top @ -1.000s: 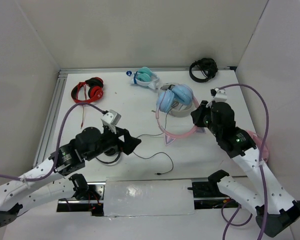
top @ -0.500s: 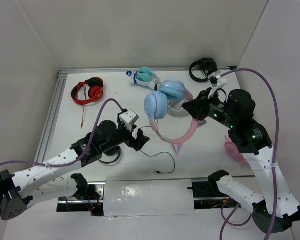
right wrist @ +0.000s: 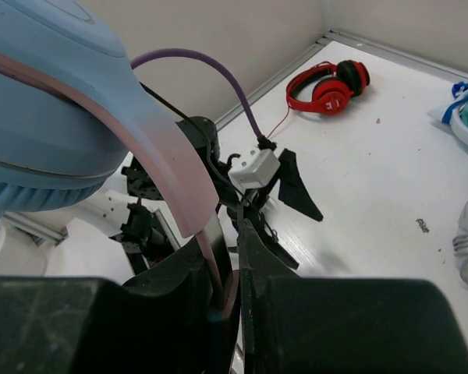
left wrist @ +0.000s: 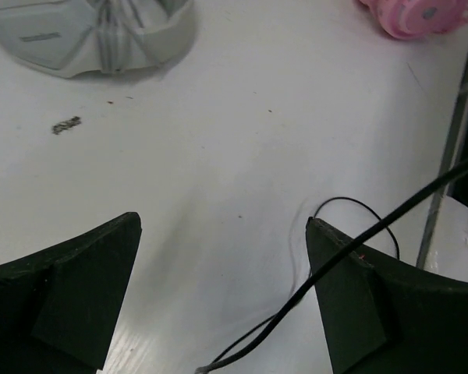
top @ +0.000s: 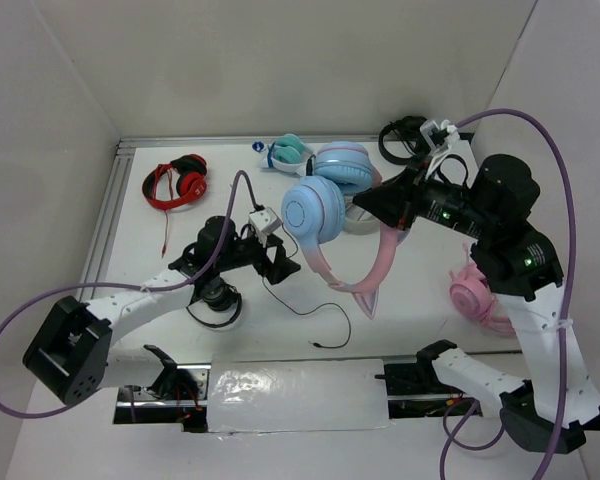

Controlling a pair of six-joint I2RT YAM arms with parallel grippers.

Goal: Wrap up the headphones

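The headphones (top: 318, 206), with light blue ear cups, a pink cat-eared headband (top: 365, 280) and a thin black cable (top: 310, 306), hang in the air over the middle of the table. My right gripper (top: 372, 208) is shut on the headband (right wrist: 168, 160), and the pink band is pinched between its fingers (right wrist: 257, 265). An ear cup (right wrist: 39, 117) fills the upper left of the right wrist view. My left gripper (top: 280, 262) is open well above the table. The cable (left wrist: 335, 265) slants in front of its right finger (left wrist: 359, 304).
Red headphones (top: 177, 180) lie at the back left, teal-and-white ones (top: 288, 155) at the back middle, black ones (top: 405, 138) at the back right. All-pink headphones (top: 477, 295) lie under my right arm. A grey-white ring (top: 362, 224) sits below the lifted pair.
My right arm has raised the headphones off the table and carried them left. My left arm has reached forward, and its open gripper is now at the trailing cable.
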